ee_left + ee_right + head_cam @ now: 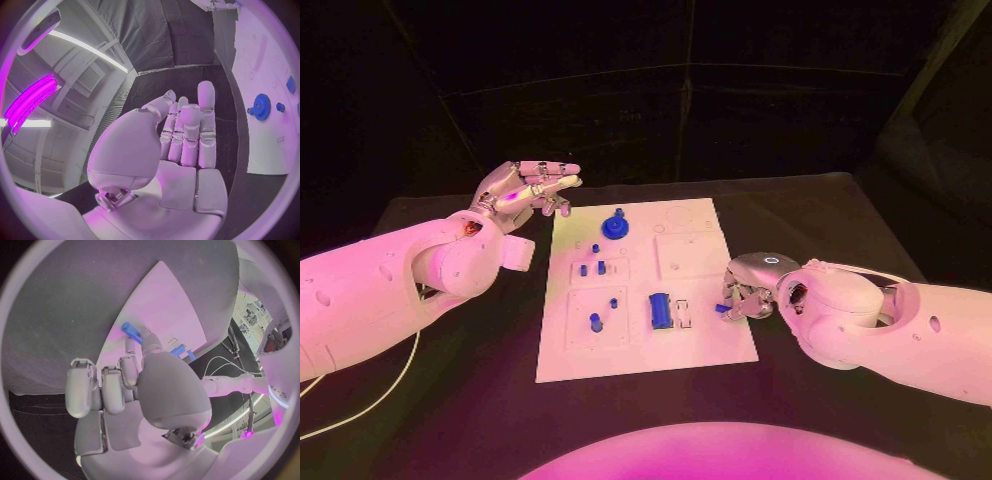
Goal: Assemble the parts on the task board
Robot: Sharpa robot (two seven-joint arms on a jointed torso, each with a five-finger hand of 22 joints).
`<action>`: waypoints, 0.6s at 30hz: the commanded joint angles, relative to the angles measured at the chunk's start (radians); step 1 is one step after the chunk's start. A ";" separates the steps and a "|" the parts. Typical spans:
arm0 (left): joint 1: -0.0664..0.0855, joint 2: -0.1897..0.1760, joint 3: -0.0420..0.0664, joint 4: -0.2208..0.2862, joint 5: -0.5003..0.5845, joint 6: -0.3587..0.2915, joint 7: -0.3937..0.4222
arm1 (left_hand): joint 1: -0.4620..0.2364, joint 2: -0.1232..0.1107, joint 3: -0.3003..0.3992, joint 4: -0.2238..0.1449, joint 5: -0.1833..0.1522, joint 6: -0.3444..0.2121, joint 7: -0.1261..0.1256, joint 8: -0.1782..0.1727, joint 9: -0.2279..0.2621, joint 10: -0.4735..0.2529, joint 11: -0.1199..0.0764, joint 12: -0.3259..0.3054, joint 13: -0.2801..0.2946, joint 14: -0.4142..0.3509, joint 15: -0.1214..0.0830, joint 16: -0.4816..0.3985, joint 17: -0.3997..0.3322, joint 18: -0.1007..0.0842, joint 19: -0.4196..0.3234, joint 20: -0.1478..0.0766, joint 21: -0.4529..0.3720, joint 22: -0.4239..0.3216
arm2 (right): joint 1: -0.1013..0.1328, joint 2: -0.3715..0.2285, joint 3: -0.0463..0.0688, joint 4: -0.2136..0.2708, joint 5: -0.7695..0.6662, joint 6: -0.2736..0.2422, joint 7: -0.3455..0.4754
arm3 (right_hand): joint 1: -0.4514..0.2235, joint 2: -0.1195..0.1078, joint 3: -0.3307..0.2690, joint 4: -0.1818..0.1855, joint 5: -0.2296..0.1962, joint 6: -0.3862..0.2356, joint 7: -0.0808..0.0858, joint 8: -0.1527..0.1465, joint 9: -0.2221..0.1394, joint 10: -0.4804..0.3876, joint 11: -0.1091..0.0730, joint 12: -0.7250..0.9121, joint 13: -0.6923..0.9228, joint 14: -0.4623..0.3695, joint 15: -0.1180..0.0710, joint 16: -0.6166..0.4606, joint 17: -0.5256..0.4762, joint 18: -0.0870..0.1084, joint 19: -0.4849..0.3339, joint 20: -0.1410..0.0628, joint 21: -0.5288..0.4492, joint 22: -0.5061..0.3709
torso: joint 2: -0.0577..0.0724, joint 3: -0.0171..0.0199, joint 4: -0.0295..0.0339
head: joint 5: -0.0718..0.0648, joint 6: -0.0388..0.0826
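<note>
Black cloth covered the table (848,230) under dark drapes; the white task board (711,345) lay at its middle. Beyond the board's far left corner the left hand (527,189) hovered spread, holding nothing. At its right edge the right hand (750,293) pinched a small blue part (130,332).

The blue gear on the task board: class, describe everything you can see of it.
The blue gear is a small toothed disc, plastic by its look, with a raised hub at its centre; the left wrist view shows its teeth. It sits near the far left corner of the white task board. Nothing grips it; the left hand hovers open beside the board, apart from it.
</note>
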 commanded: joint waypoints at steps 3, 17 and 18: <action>0.001 0.000 0.000 0.001 0.003 0.011 0.004 | -0.001 0.007 -0.006 0.000 0.003 0.000 0.002 0.003 -0.001 -0.007 0.002 0.003 0.002 -0.007 0.000 -0.006 -0.001 0.014 -0.003 -0.001 -0.005 -0.002 | -0.005 -0.005 -0.005 0.022 -0.011 -0.081 -0.024 | 0.073 0.086 0.051 -0.002 0.032 0.002 0.002 -0.008 0.001 0.005 -0.007 -0.005 -0.012 0.068 -0.007 0.004 0.059 0.001 0.003 -0.004 -0.001 0.016 | 0.000 -0.0005 -0.0001 | 0.003 0.001; 0.001 -0.002 0.000 0.004 0.003 0.010 0.005 | -0.002 0.007 -0.007 0.000 0.003 0.001 0.001 0.005 -0.001 -0.009 0.002 0.005 0.002 -0.008 -0.001 -0.007 -0.004 0.014 -0.003 -0.001 -0.007 -0.003 | -0.005 0.032 -0.004 0.037 0.198 -0.266 -0.033 | -0.037 0.015 0.202 0.048 0.028 0.017 -0.006 -0.016 0.007 0.019 -0.012 0.006 -0.001 0.071 -0.011 0.010 0.072 -0.001 0.009 -0.006 0.005 0.028 | 0.001 -0.0012 -0.0007 | 0.010 0.007; 0.001 -0.002 0.000 0.004 0.003 0.010 0.005 | -0.002 0.007 -0.007 0.000 0.003 0.001 0.001 0.005 -0.001 -0.009 0.002 0.005 0.002 -0.008 -0.001 -0.007 -0.004 0.014 -0.003 -0.001 -0.007 -0.003 | -0.005 0.033 -0.004 0.037 0.200 -0.267 -0.033 | -0.039 0.014 0.204 0.049 0.028 0.017 -0.006 -0.016 0.008 0.019 -0.012 0.007 0.000 0.071 -0.012 0.010 0.072 -0.001 0.010 -0.006 0.006 0.029 | 0.001 -0.0012 -0.0007 | 0.010 0.007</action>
